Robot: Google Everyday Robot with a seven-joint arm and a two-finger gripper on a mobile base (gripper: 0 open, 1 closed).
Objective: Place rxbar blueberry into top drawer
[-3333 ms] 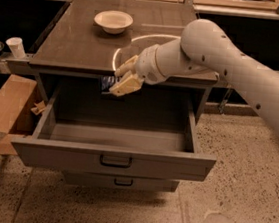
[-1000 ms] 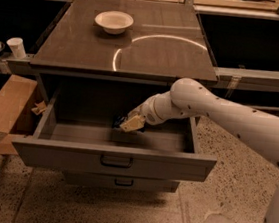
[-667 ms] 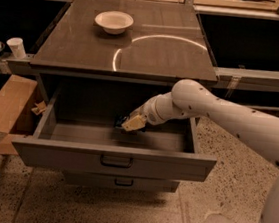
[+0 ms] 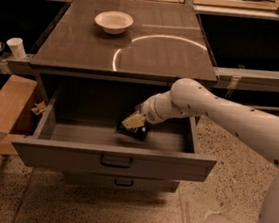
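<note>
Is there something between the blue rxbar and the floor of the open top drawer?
No, nothing visible. The claw is inside the open top drawer, with the rxbar blueberry at its tip, down near the drawer floor; no other object shows beneath it.

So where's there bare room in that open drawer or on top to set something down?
The top drawer has bare floor left of the rxbar blueberry, and right of it under the arm. It is crowded mid-drawer, where the gripper sits over the bar. The cabinet top is bare except the white bowl at the back left.
</note>
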